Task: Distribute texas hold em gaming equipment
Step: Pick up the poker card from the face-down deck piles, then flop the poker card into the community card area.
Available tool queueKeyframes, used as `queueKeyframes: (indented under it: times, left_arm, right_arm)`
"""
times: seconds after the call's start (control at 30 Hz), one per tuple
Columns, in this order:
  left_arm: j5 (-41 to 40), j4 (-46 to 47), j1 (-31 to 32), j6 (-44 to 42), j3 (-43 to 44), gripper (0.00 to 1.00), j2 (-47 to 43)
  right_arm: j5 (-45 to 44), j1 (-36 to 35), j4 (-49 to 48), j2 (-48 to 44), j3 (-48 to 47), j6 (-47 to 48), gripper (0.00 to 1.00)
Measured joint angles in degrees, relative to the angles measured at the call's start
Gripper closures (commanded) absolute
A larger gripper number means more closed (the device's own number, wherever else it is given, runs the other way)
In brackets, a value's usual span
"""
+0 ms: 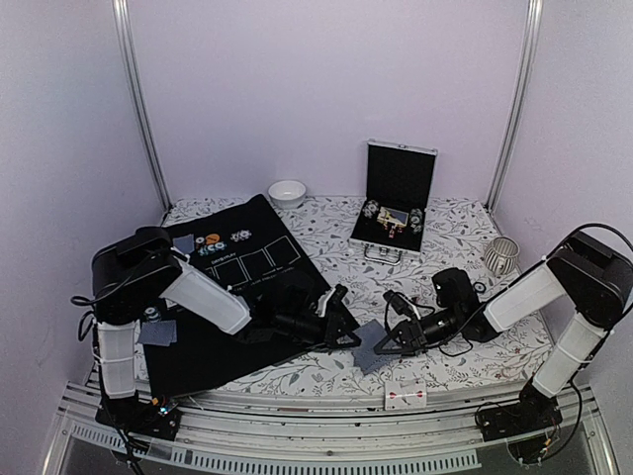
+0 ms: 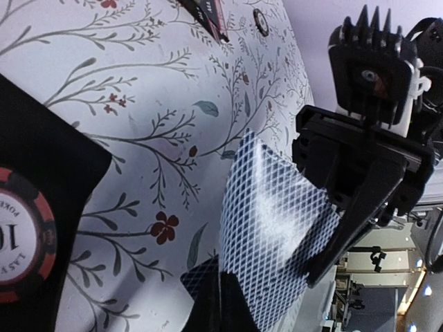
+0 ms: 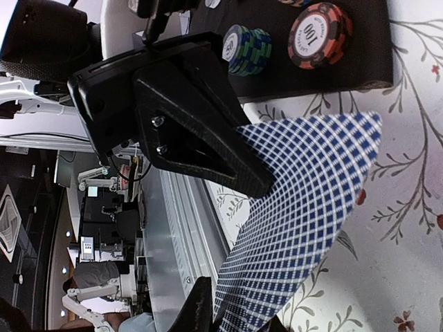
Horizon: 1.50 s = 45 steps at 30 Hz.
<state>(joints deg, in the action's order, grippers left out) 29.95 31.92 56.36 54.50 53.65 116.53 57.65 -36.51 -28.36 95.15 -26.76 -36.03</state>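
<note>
A playing card [image 1: 370,348] with a blue lattice back hangs between my two grippers, just right of the black mat [image 1: 227,297]. My left gripper [image 1: 352,334] is shut on one end of it; in the left wrist view the card [image 2: 277,235] rises bent out of the closed fingertips [image 2: 220,294]. My right gripper [image 1: 386,341] faces it, and its fingers stand a little apart around the card's other end [image 3: 304,207]. More cards [image 1: 158,332] and poker chips [image 1: 212,245] lie on the mat. A red-black chip [image 3: 320,34] and a blue-green stack [image 3: 246,50] show in the right wrist view.
The open silver-edged black case [image 1: 396,193] stands at the back with items in its tray. A white bowl [image 1: 287,192] sits behind the mat and a white ribbed cup [image 1: 501,256] at the right. A face-up card [image 1: 406,397] lies at the table's front edge.
</note>
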Motion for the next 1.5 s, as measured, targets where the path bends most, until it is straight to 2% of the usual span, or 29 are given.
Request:
queueKeyframes:
  times: [0.13, 0.37, 0.53, 0.83, 1.33, 1.43, 1.5]
  left_arm:
    - [-1.77, -0.44, -0.02, -0.09, -0.22, 1.00, -0.63]
    - [-5.09, -1.07, -0.02, -1.73, -1.09, 1.00, -5.57]
    - [-6.62, -2.56, -0.02, -2.86, -1.11, 1.00, -7.10]
    - [-10.01, -7.15, -0.79, -7.50, -0.87, 1.00, -15.41]
    - [-15.08, -15.32, -8.00, -12.26, -2.40, 1.00, -29.79]
    - [-17.81, -19.12, -10.21, -14.08, -2.40, 1.00, -33.09]
    - [-22.53, -25.29, -11.26, -16.72, -0.76, 1.00, -34.53]
  right_arm:
    - [0.22, 1.40, -1.53, 0.61, 1.22, 0.04, 0.85]
    - [0.37, 2.91, -2.75, 1.29, 2.43, 0.15, 0.97]
    - [0.33, 4.11, -2.97, 1.46, 2.71, 0.04, 0.98]
    - [0.04, 4.35, -1.73, 0.79, 2.80, 0.11, 0.98]
    - [-0.13, 4.90, 8.24, -5.51, -1.18, 4.20, 0.98]
    - [-0.13, 5.03, 10.38, -6.40, -1.81, 4.94, 0.98]
    - [-0.17, 5.05, 11.74, -7.21, -2.25, 5.46, 0.98]
